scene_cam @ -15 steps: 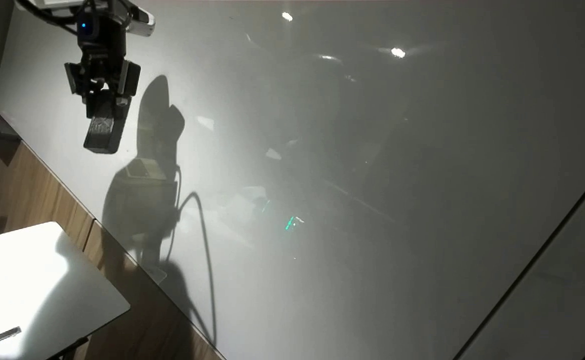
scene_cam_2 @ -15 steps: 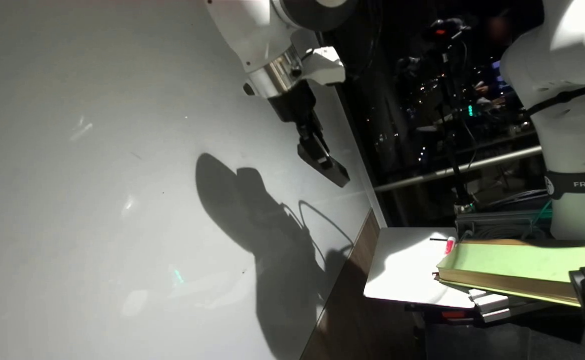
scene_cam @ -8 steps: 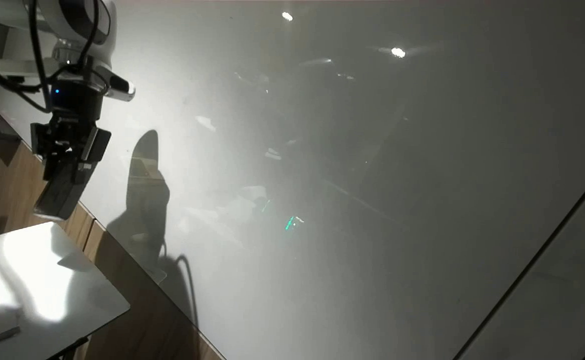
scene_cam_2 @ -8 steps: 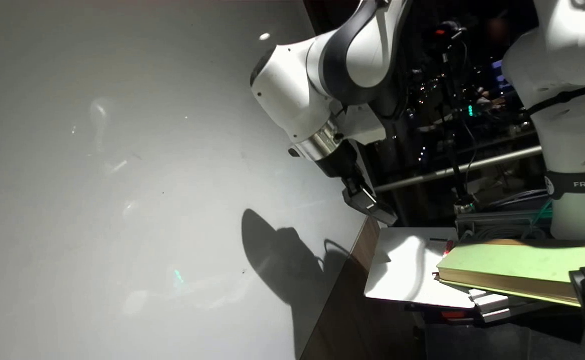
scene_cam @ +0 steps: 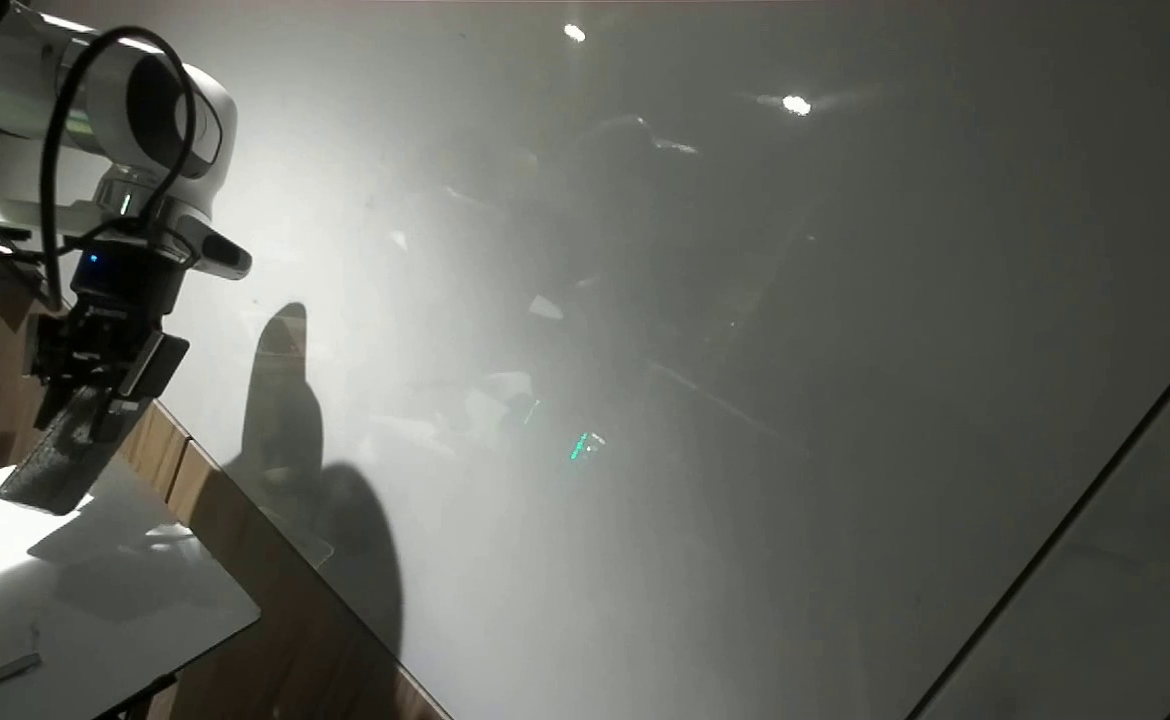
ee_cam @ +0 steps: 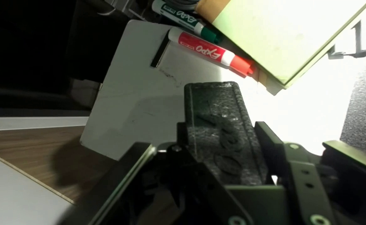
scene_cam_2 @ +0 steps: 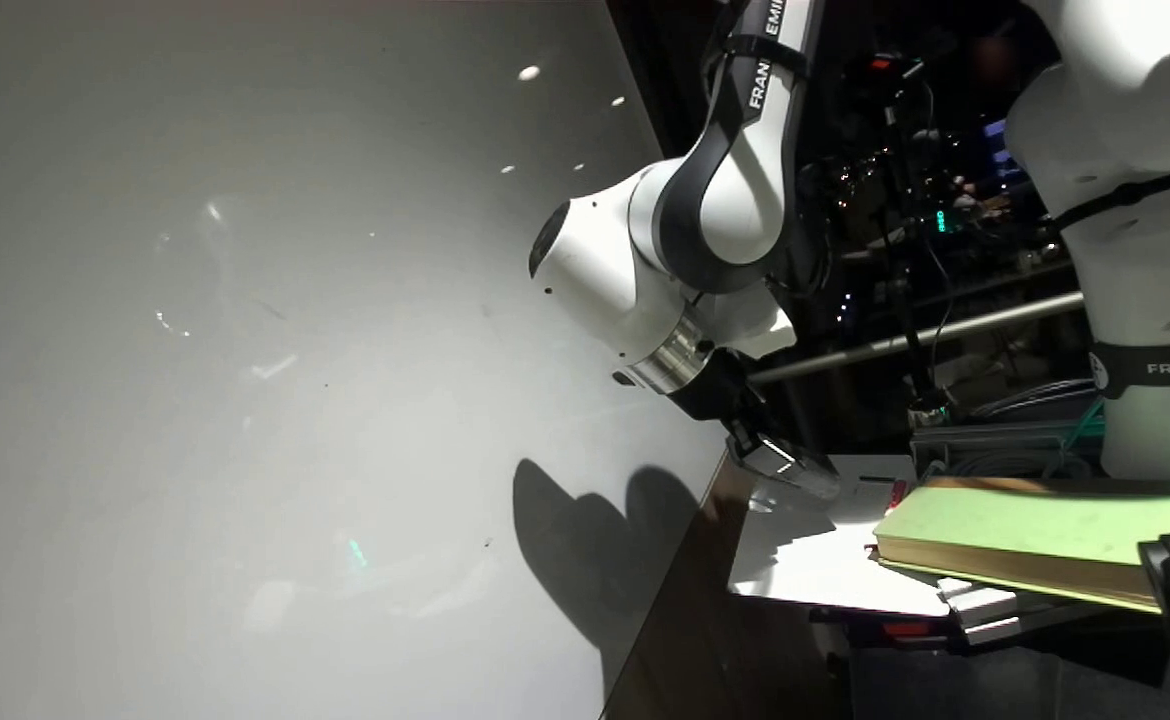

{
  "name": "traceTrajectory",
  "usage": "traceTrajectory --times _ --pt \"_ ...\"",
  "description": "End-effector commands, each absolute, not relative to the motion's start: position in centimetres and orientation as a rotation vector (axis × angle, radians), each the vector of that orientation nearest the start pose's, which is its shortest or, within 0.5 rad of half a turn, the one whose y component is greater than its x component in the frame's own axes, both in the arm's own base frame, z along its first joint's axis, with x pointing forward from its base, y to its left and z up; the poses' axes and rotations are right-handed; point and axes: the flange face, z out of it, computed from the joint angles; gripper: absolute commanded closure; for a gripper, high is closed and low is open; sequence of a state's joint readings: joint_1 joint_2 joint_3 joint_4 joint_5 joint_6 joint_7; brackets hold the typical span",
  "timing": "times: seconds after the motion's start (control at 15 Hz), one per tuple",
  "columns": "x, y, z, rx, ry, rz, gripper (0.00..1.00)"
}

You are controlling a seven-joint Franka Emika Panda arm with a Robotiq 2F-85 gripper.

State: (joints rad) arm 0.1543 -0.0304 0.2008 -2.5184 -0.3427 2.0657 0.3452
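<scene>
A black felt eraser (ee_cam: 217, 118) with embossed lettering is clamped between both fingers of my gripper (ee_cam: 222, 132). Its free end points away from the palm. In both exterior views the eraser (scene_cam: 60, 465) tilts downward over a small white panel (scene_cam: 155, 610), and a shadow falls on that panel. Whether the eraser touches the panel is hard to tell; it looks raised. Past the eraser's tip in the wrist view lie a red marker (ee_cam: 206, 50) and a green marker (ee_cam: 186, 18). A light-green block like a thick book (ee_cam: 280, 34) borders them.
A large glossy white surface (scene_cam: 745, 400) fills much of both exterior views, edged by a wooden strip (scene_cam: 275, 600). The robot's white base column (scene_cam_2: 1135, 290) rises behind the green book (scene_cam_2: 1035, 515). A black cable (scene_cam: 55, 150) loops off the arm.
The arm has come down and away from the large white surface, bringing the eraser over the small panel. The grip on the eraser looks the same throughout.
</scene>
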Motion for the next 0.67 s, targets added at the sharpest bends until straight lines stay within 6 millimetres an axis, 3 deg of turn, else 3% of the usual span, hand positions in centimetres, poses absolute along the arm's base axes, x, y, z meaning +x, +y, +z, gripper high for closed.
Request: traceTrajectory --times 0.0,0.6 --pt "40.4 12.4 25.9 -3.436 -0.367 0.56 0.71" --pt "41.3 12.0 24.1 -3.41 -0.304 0.629 0.71"
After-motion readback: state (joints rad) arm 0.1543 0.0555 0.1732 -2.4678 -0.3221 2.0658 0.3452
